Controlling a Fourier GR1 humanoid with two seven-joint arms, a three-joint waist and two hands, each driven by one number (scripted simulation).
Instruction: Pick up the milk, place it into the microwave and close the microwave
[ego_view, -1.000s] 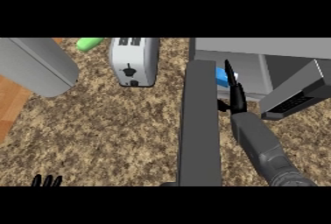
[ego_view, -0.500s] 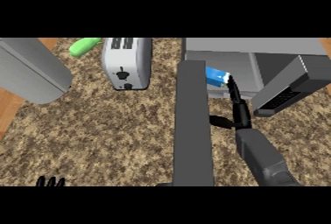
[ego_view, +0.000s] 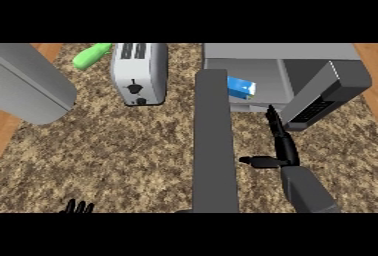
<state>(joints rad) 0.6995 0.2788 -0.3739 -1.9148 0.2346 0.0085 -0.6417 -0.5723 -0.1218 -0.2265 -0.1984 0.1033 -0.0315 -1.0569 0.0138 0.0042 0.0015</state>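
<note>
The milk (ego_view: 241, 88), a small blue and white carton, stands inside the open microwave (ego_view: 280, 55) near its left side. The microwave's door (ego_view: 214, 145) is swung wide open and reaches toward me as a long grey slab. My right hand (ego_view: 283, 147) hovers in front of the opening, below and to the right of the milk and apart from it. Its fingers are straight and point at the cavity, its thumb sticks out left toward the door, and it holds nothing. Only the fingertips of my left hand (ego_view: 77, 206) show, resting at the lower left edge.
A silver toaster (ego_view: 139, 72) stands left of the microwave, with a green object (ego_view: 92, 55) to its left. A large grey rounded body (ego_view: 33, 82) fills the far left. The microwave's dark control panel (ego_view: 325, 95) juts out right of my right hand.
My right hand has let go of the milk and drawn back out of the microwave toward me. The milk stays inside. The left hand has moved a little to the right.
</note>
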